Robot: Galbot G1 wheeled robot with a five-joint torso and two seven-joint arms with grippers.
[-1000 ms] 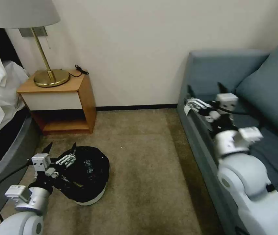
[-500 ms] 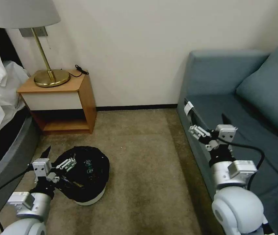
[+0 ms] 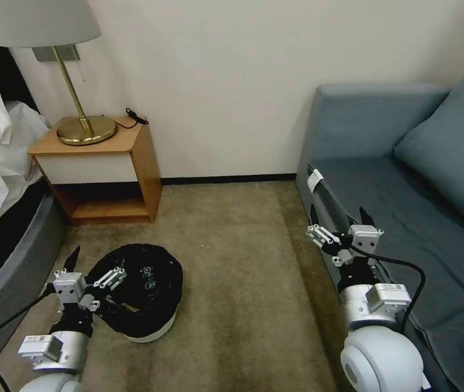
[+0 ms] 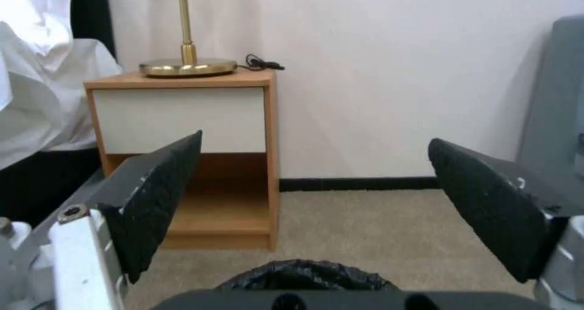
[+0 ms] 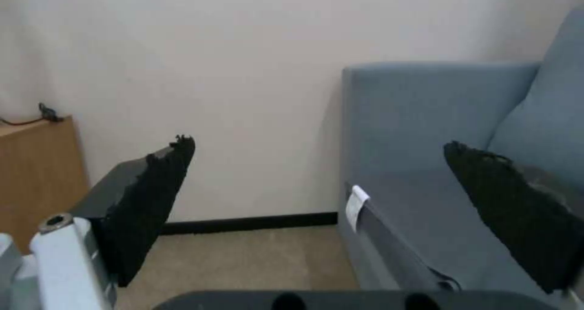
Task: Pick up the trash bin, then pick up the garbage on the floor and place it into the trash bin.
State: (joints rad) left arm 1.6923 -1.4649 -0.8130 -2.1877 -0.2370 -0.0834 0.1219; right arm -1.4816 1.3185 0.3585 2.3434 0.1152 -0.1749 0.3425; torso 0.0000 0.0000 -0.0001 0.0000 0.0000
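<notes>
Since a second ago my right arm has come down from over the sofa seat and drawn back toward me; my right gripper (image 3: 336, 228) now hangs at the front edge of the sofa (image 3: 406, 218), above the strip of carpet (image 3: 243, 283) beside it. My left arm has also pulled back a little, and my left gripper (image 3: 97, 256) sits just at the near-left rim of the trash bin (image 3: 145, 296). The bin itself has not shifted: it stands upright on the carpet, in front of the nightstand (image 3: 98, 169) and near the bed (image 3: 3, 234), its black bag folded over the rim with the white base showing below. Something small and dark with a pale label lies inside the bag; I cannot tell which piece it is. Left jaws: spread wide, nothing between them; in the left wrist view the black pads (image 4: 155, 200) stand well apart with the bag's crinkled edge (image 4: 304, 275) low between them and the nightstand (image 4: 182, 150) beyond. Right jaws: spread wide too, empty; the right wrist view shows both pads (image 5: 152, 214) apart, framing the wall and the sofa (image 5: 438, 118) arm. A brass lamp (image 3: 82, 128) stands on the nightstand.
</notes>
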